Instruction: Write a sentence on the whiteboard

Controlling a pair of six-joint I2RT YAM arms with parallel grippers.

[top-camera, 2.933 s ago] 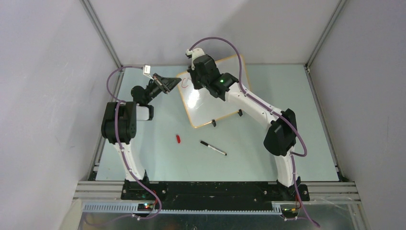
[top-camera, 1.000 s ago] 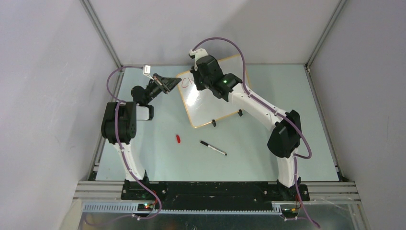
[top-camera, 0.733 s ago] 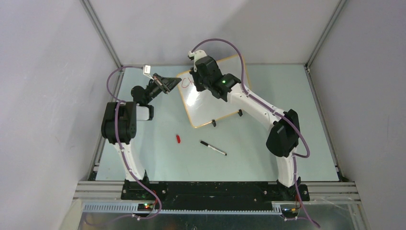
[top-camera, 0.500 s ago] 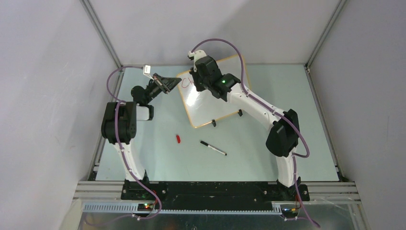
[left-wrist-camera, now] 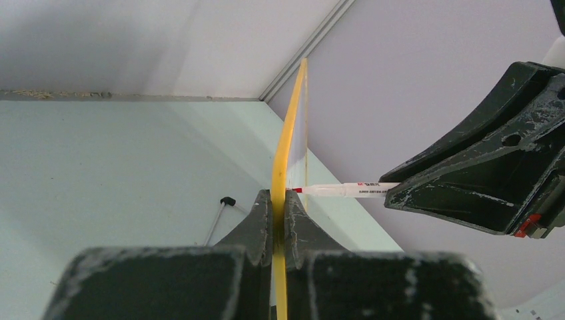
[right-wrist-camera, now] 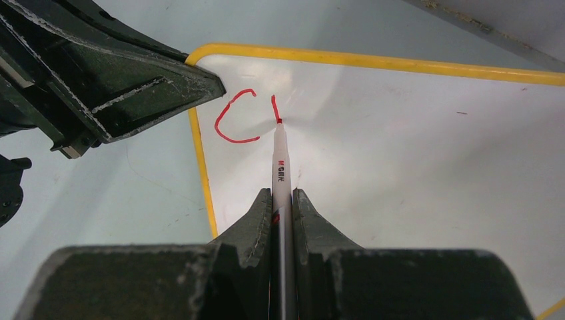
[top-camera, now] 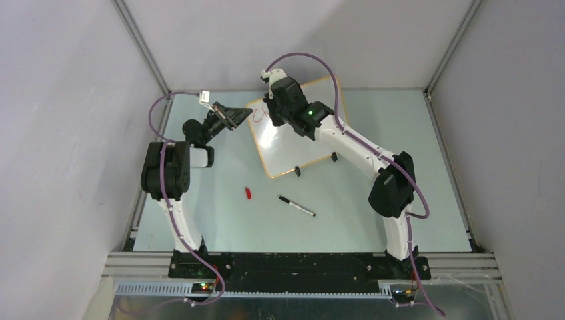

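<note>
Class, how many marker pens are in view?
2. One white red-tipped marker pen in the right tool, touching the glossy white whiteboard; one black-and-white pen lying on the table.

Yellow-rimmed whiteboard point(top-camera: 286, 143) stands tilted — its sentence point(right-wrist-camera: 236, 123) just a red "C" and stroke.

From above, the right arm point(top-camera: 296, 110) hides the whiteboard's point(top-camera: 286, 150) far part and the marker point(right-wrist-camera: 280, 167) tip. A red thing point(top-camera: 248, 193) by the whiteboard's near corner is too small to identify.

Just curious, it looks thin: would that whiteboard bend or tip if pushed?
Probably flexes: the whiteboard rim curves edge-on. Likely tippy on two small clip feet, hence the left gripper pinching its edge. Glossy, so perhaps slippery.
</note>
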